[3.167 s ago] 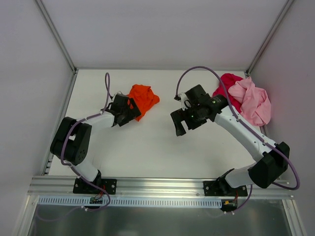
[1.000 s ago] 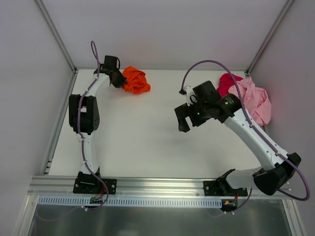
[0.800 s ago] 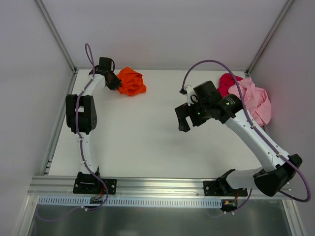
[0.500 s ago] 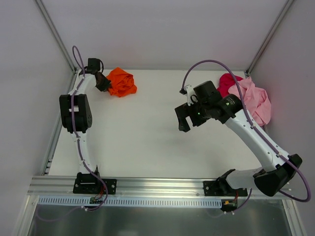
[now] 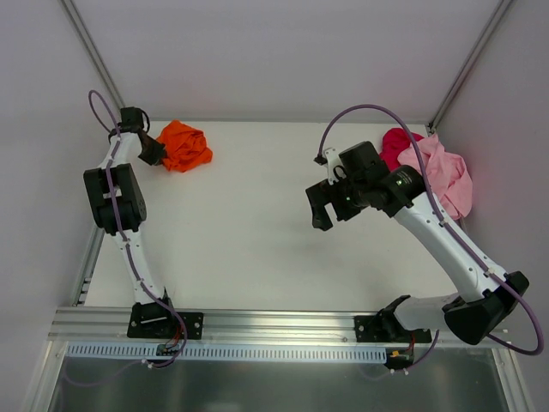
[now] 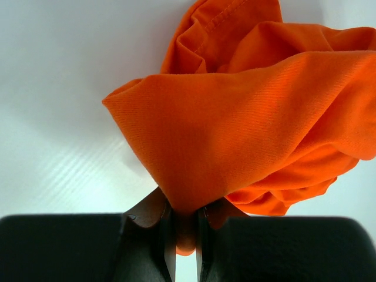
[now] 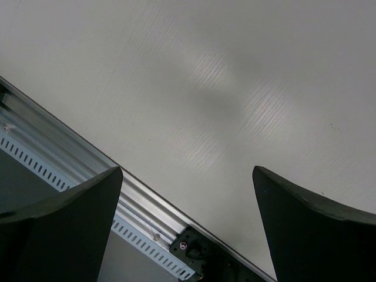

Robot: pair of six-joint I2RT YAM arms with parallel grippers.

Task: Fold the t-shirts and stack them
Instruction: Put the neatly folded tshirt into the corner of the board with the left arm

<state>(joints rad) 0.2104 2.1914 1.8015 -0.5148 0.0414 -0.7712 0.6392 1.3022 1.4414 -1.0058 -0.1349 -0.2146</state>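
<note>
The orange t-shirt (image 5: 183, 145) hangs bunched at the table's far left corner, pinched by my left gripper (image 5: 155, 153), which is shut on a fold of it. In the left wrist view the orange t-shirt (image 6: 252, 111) fills much of the upper middle and right of the frame and a tuck of cloth sits between the jaws of the left gripper (image 6: 183, 226). The pink t-shirt (image 5: 442, 176) lies crumpled at the far right, over the red t-shirt (image 5: 395, 144). My right gripper (image 5: 322, 204) hovers open above mid-table, and the right gripper (image 7: 188, 188) holds nothing.
White walls with metal corner posts close in the table on three sides. An aluminium rail (image 5: 283, 324) runs along the near edge, also seen as the rail (image 7: 70, 158) in the right wrist view. The left arm's elbow (image 5: 110, 196) stands close to the left wall.
My left arm has swung the orange t-shirt leftward along the back of the table toward the far left corner. The right arm has barely moved.
</note>
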